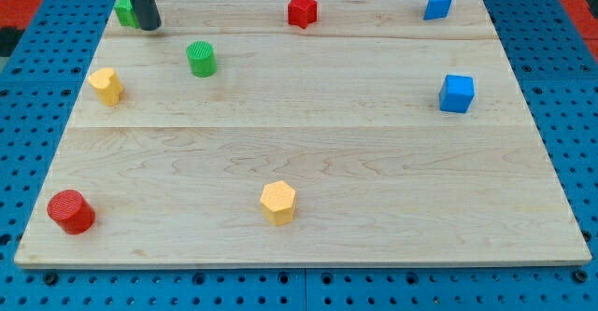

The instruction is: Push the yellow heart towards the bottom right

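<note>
My tip [149, 26] is sitting at the worktop's [308, 152] top-left corner, touching or just beside a green block [123, 9]; there is no claw, only a rod, so no spread or pinch to tell. The yellow heart [106, 85] is lying near the left edge, below and slightly left of my tip; I judge the tip should be coming round to the heart's upper-left side, avoiding the green cylinder [201, 58], then pushing diagonally; the yellow hexagon [277, 202] may be obstructing.

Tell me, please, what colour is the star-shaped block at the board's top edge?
Red: the star block shows plainly in the camera view, the only one.
</note>
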Robot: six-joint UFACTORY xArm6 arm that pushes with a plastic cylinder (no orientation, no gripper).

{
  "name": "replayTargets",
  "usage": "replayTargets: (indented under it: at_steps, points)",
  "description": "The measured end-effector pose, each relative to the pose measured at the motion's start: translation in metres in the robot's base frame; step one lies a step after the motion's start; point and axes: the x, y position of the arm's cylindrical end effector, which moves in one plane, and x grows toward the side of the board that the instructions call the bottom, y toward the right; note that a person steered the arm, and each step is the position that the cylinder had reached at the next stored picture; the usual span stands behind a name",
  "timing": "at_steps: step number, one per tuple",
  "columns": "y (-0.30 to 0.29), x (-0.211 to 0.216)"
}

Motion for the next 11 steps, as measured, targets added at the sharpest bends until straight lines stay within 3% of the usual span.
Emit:
replayTargets:
  at_steps: [2, 4, 7, 11]
  points:
    - [0.012, 0.017]
    - [-0.037, 0.021]
    - [-0.065, 0.092]
    - [-0.054, 0.141]
